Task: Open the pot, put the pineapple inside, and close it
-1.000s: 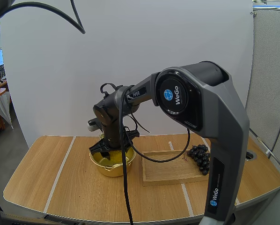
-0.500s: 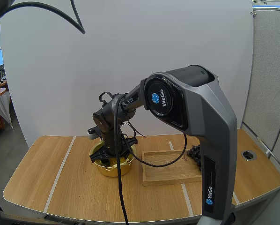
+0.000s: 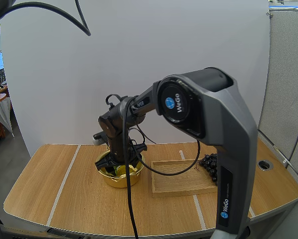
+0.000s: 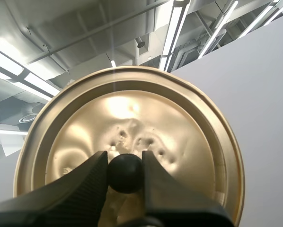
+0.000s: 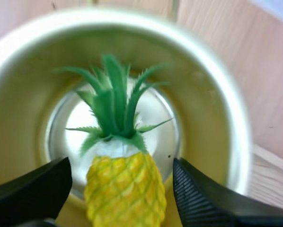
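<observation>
Within the last second our right arm had sunk toward the pot (image 5: 217, 109) and then eased back up a little, and our right claw (image 5: 120, 165) now hung just over the pot's mouth with its two fingers spread wide. The pineapple (image 5: 125, 189) lay directly below the claw, between the fingers but touched by neither, its green crown pointing away from the claw across the pot's shiny floor. We judged the fruit released and the second step done, so what remained was to lift the right arm clear and bring the cover back. Our left claw (image 4: 125, 161) was clamped on the black knob (image 4: 125, 172) of the lid (image 4: 179, 142), the golden disc spreading out just beyond its fingertips and held up in the air, apart from the pot; it could not come down while the right arm stood over the opening. The table (image 3: 64, 189) under the right claw was pale wood crossed by light stripes, bare on the claw's left. Just to its right, close beside the pot, lay the wooden tray (image 3: 181, 186), and on the tray's right end, partly behind our arm, sat the grapes (image 3: 209, 164). A plain white screen (image 3: 89, 74) stood behind the claw, leaving free space above it for the withdrawal
</observation>
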